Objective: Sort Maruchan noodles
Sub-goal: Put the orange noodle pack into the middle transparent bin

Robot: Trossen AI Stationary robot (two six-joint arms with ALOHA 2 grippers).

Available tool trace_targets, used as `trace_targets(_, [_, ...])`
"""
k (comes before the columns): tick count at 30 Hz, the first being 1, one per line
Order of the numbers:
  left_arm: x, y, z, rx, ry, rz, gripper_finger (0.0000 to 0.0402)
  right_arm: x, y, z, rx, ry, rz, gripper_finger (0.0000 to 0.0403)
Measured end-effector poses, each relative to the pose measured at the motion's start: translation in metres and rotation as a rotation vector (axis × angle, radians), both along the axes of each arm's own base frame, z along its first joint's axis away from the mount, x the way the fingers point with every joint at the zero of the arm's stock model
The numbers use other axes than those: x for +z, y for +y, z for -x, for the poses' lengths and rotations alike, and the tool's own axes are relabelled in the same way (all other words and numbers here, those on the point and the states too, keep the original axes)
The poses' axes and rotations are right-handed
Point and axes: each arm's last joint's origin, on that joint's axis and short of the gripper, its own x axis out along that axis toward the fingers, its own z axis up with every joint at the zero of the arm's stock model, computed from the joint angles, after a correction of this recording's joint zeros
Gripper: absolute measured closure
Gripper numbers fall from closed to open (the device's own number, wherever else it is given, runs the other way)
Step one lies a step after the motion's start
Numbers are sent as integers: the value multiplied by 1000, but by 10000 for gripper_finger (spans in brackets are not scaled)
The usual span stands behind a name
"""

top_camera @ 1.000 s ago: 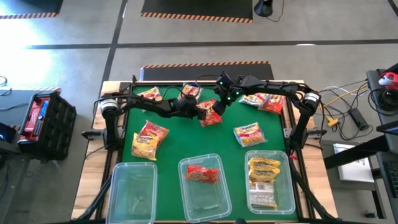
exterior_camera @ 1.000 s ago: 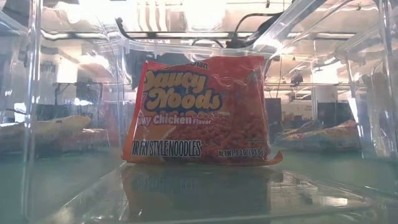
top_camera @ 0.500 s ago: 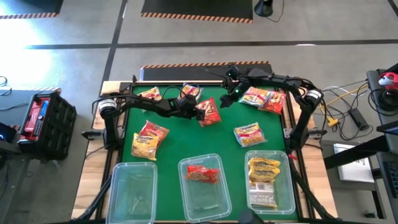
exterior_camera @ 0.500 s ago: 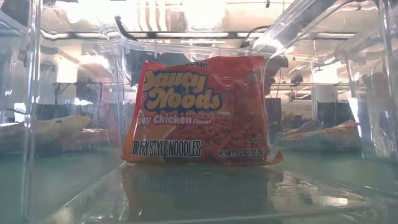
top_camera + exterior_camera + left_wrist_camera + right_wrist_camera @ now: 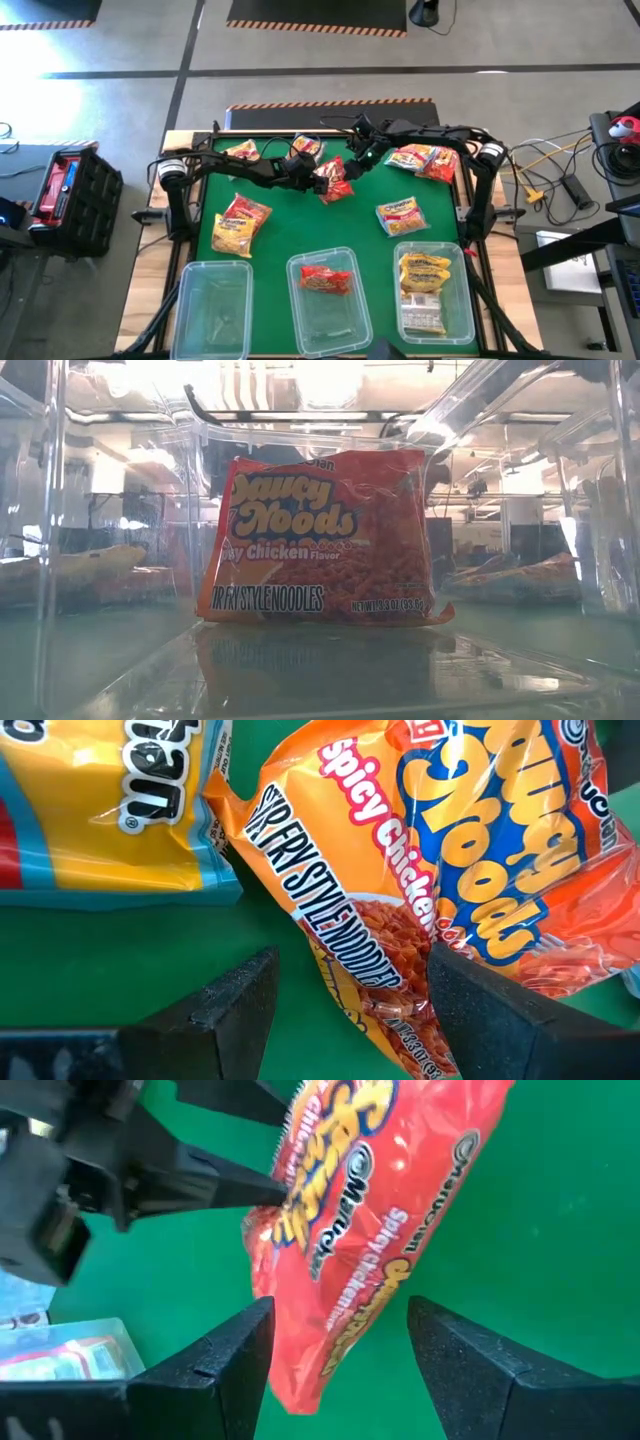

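A red Maruchan packet (image 5: pixel 337 184) lies on the green mat (image 5: pixel 300 225) at the far middle. My left gripper (image 5: pixel 322 179) is open, its fingers astride the packet's near corner (image 5: pixel 350 990). My right gripper (image 5: pixel 353 167) hovers open at the packet's other side, with the packet's end (image 5: pixel 300 1380) between its fingers and clear of them. More packets lie loose at the left (image 5: pixel 240 222), right (image 5: pixel 400 215) and far right (image 5: pixel 425 160). A yellow one (image 5: pixel 110 810) lies just beyond the left gripper. My left gripper comes slanting down from the table's left at the red packet's corner. One finger (image 5: pixel 475 1005) stands in front of the packet's printed face (image 5: pixel 400 960), and the other stands clear of its edge. Whether that finger touches the packet, I cannot tell.
Three clear bins stand along the near edge: the left one (image 5: pixel 213 305) holds nothing that shows, the middle one (image 5: pixel 345 320) holds a red packet (image 5: pixel 325 540), the right one (image 5: pixel 462 300) holds yellow packets. Bare mat lies between the bins and the grippers.
My right gripper first drew away toward the table's far right, then came back toward the red packet and sank lower, rolling its wrist. The packet has stayed where it was, and my left gripper has shifted a little sideways and down.
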Motion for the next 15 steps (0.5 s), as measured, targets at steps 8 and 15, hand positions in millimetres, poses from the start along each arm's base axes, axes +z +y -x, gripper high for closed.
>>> trace_targets(8, [0, 0, 0, 9, 1, 8, 170, -2, -5, -11, -15, -80, 52, 167])
trace_targets(15, [0, 0, 1, 15, 1, 13, 170, -12, -6, -22, -48, -97, 65, 165])
